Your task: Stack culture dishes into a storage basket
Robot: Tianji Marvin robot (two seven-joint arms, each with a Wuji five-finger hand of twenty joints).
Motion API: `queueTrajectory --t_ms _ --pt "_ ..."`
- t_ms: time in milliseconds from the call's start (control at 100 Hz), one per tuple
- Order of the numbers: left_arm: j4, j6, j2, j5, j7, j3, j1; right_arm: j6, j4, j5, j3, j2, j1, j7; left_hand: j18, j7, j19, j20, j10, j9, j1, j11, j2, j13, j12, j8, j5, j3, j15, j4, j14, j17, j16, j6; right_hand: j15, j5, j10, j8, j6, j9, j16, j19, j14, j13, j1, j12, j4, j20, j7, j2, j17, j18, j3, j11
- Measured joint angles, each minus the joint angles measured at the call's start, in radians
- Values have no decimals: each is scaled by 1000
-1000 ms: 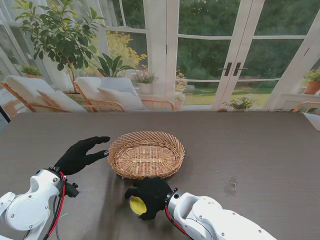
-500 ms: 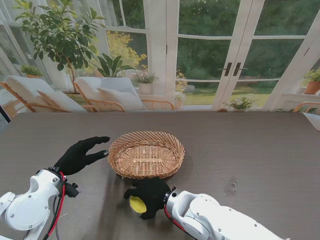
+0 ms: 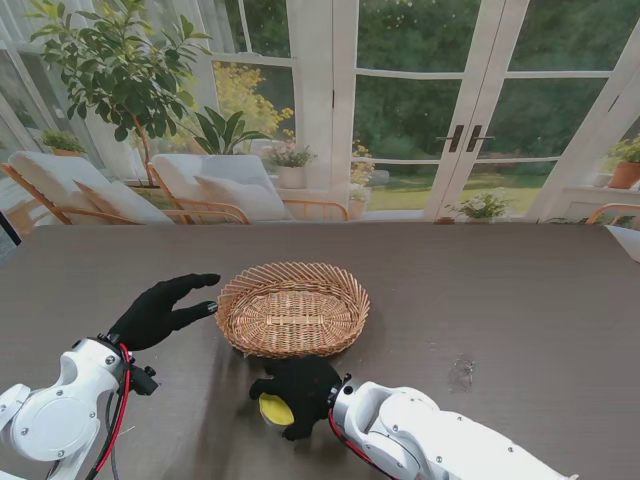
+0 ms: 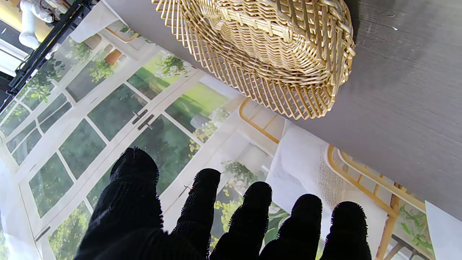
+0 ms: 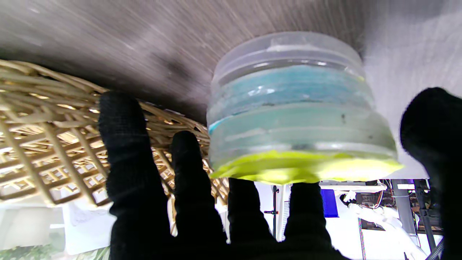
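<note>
A stack of clear culture dishes (image 5: 296, 119) with a yellow top (image 3: 272, 409) stands on the dark table just in front of the wicker basket (image 3: 292, 268), nearer to me. My right hand (image 3: 300, 390) lies over the stack with its fingers curled around it. In the right wrist view two fingers (image 5: 306, 209) rest on the yellow top, while the thumb (image 5: 429, 144) stands a little apart from the stack's side. The basket (image 4: 281, 54) has nothing in it. Left of it my left hand (image 3: 160, 308) hovers open, fingers spread toward the rim.
The basket's woven wall (image 5: 43, 144) is close beside my right hand's fingers. A small pale smear (image 3: 462, 372) marks the table to the right. The table's far edge runs along the garden backdrop.
My right hand has shifted only slightly over the stack. The left hand and the basket have not moved.
</note>
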Motion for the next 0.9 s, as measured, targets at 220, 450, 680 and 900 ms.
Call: queueTrajectory --t_ms 220,450,680,900 --pt "0 0 0 -1 -1 1 -1 1 6 3 -17 0 5 -3 0 0 0 0 0 0 0 0 0 0 0 0 0 0 0 0 0 0 0 0 7 0 0 4 0 0 0 0 0 0 0 0 0 1 0 0 0 0 0 0" --pt "1 0 0 -1 -2 1 -1 7 21 7 -37 -2 16 -13 0 0 0 0 0 0 0 0 0 0 0 0 0 0 0 0 0 0 0 0 9 -9 1 6 1 0 0 0 1 0 1 0 0 1 -4 0 0 0 0 0" --pt "1 0 0 -1 -4 2 -3 25 30 14 -56 -8 27 -19 0 0 0 0 0 0 0 0 0 0 0 0 0 0 0 0 0 0 0 0 17 -9 1 6 1 0 0 9 11 1 2 0 0 3 -4 0 0 12 0 2" --pt "2 0 0 -1 -4 2 -3 36 37 20 -75 -11 41 -16 0 0 0 0 0 0 0 0 0 0 0 0 0 0 0 0 0 0 3 0 31 -9 7 6 1 -14 1 29 11 1 17 0 0 26 2 0 0 12 1 23"
